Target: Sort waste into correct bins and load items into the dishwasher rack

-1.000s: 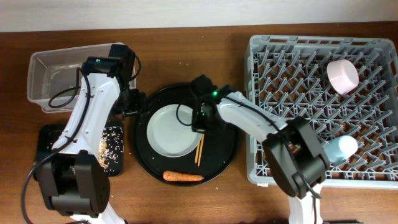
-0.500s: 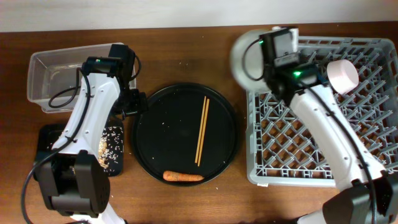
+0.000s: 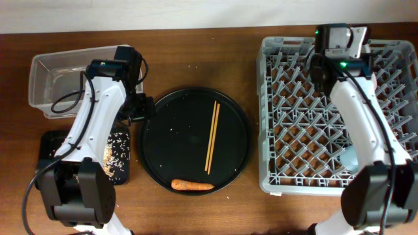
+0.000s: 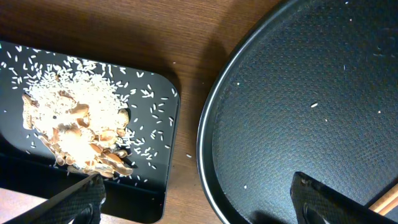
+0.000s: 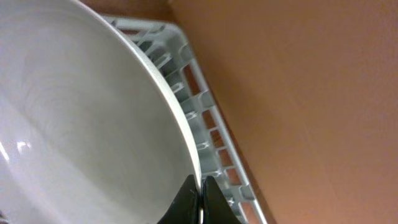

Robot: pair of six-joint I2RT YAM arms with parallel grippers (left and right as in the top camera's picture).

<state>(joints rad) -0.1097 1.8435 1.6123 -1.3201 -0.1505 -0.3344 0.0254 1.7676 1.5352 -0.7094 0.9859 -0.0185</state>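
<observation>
Pinching the white plate [image 5: 81,124] by its rim, the right gripper [image 5: 200,198] holds it over the dishwasher rack [image 5: 198,102] — disc apparently on edge, beside the rack's outer wall near a corner — so it likely goes straight down into a slot.

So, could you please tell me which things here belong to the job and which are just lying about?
Job: plate, chopsticks, carrot, rice scraps, clear tub, shallow black tray, round black tray, rack.
Lying about: wooden table.
</observation>
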